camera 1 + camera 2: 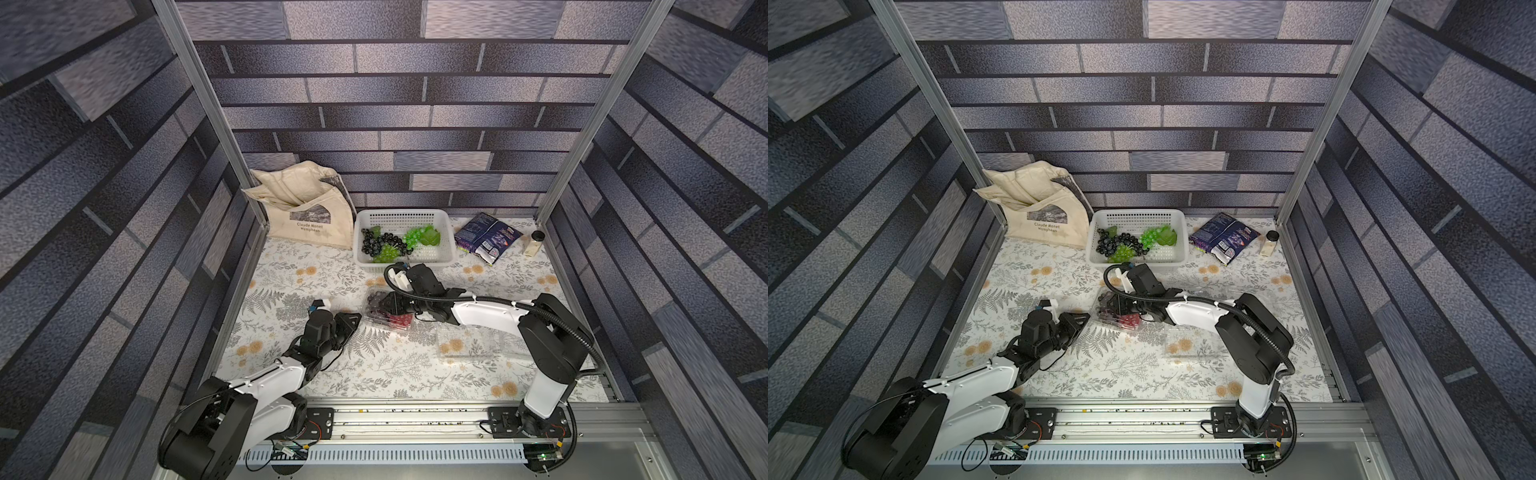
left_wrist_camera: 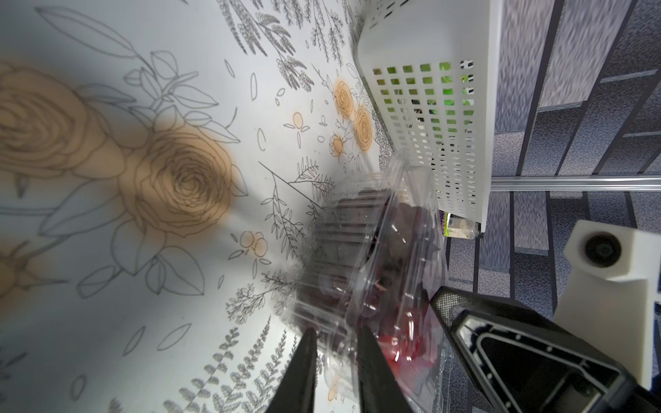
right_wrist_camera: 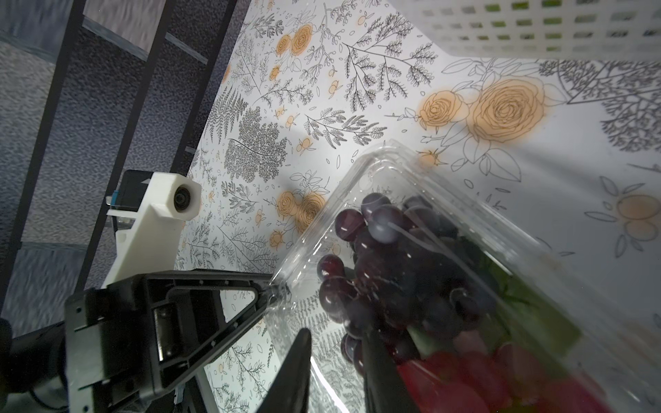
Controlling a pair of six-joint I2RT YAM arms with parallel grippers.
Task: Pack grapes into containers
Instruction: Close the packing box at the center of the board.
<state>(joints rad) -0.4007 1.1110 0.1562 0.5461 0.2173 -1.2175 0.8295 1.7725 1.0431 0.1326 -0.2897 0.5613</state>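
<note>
A clear container (image 1: 370,318) sits mid-table with dark grapes (image 3: 386,271) and red grapes (image 1: 400,320) in it. My left gripper (image 2: 335,327) is shut on the thin plastic at the container's left corner, and its tips (image 3: 273,288) pinch that corner in the right wrist view. My right gripper (image 3: 336,332) reaches over the container from the right and is closed on its clear plastic edge, with one finger over the grapes. More dark grapes (image 1: 374,243) and green grapes (image 1: 415,237) lie in the basket. An empty container (image 1: 465,338) lies under the right arm.
The white perforated basket (image 1: 403,218) stands just behind the container. A cream tote bag (image 1: 307,216) leans in the back left corner. A dark snack bag (image 1: 486,237) and a small jar (image 1: 534,243) lie at the back right.
</note>
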